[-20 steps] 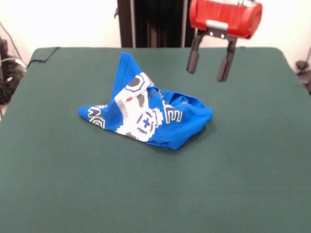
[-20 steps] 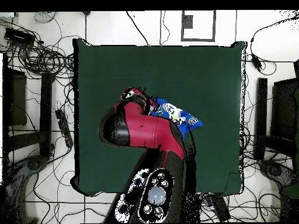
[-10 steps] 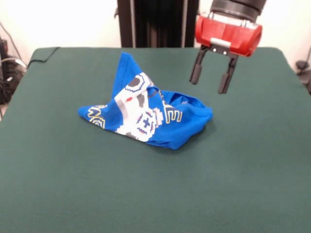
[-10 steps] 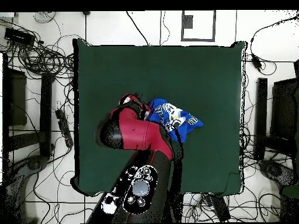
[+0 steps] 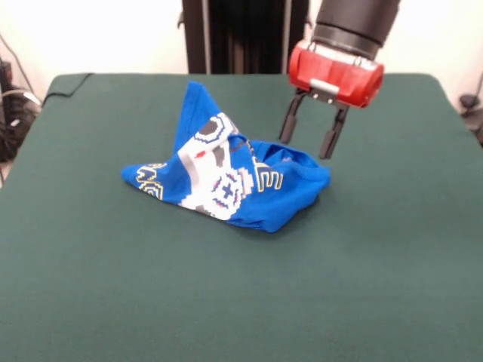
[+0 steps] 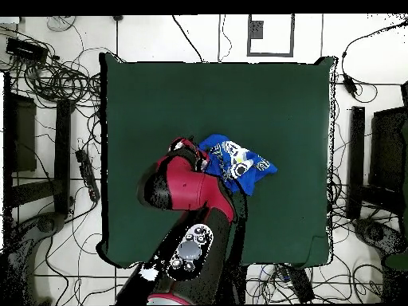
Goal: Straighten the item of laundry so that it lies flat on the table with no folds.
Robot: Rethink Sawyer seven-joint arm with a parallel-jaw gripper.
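Note:
The bright blue T-shirt (image 5: 226, 173) lies crumpled in a heap near the middle of the dark green table (image 5: 113, 286), with one corner peaked up and its white-grey emblem and yellow-outlined letters showing in folds. My gripper (image 5: 307, 138) hangs open and empty well above the table, right behind the shirt's right-hand bulge, its two black fingers (image 5: 288, 123) pointing down. In the overhead view the shirt (image 6: 239, 163) shows beside the red arm (image 6: 187, 183), which hides the gripper and part of the cloth.
The black pedestal (image 5: 241, 34) stands at the table's far edge. Cables and equipment (image 6: 56, 80) lie on the floor round the table.
My gripper has come down and moved left toward the shirt's right end. It stays open. The shirt has not moved.

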